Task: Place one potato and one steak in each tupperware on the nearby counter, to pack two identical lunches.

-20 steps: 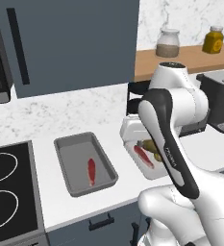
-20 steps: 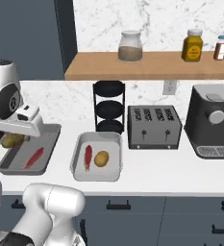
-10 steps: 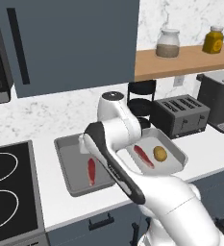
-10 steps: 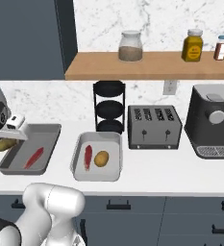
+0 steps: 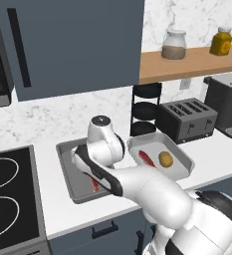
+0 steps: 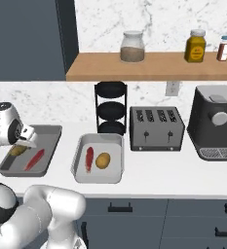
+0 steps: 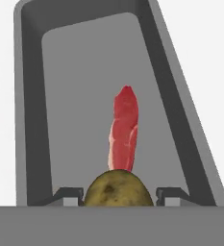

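Left base view: arm bent low over the left tupperware (image 5: 67, 172) on the worktop (image 5: 48, 211), a bit of steak (image 5: 94, 185) peeking out beneath the forearm. Right tupperware (image 5: 179, 160) already packed, with a steak (image 5: 146, 158) just beside a potato (image 5: 166, 159).

Right base view: claw (image 6: 21, 146) low over the far end of the left tupperware (image 6: 49, 132), potato (image 6: 17, 151) at its tip, a steak (image 6: 34, 159) just beside it on the tray floor. Cannot tell from here whether the potato rests on the tray or hangs above it. Other tray (image 6: 115, 141) holding a steak (image 6: 89, 158) and a potato (image 6: 103, 160).

Hand view: potato (image 7: 118, 190) clamped between the two fingertips (image 7: 167, 194), claw at middling width around its middle. Steak (image 7: 124, 129) lying lengthwise beyond it inside the tupperware (image 7: 29, 120).

Handling, as a judgement: potato likely firm, rounded and prone to rolling, so best gripped across the widest part and released low. Steak probably limp and slick; best pinched across the narrow middle.
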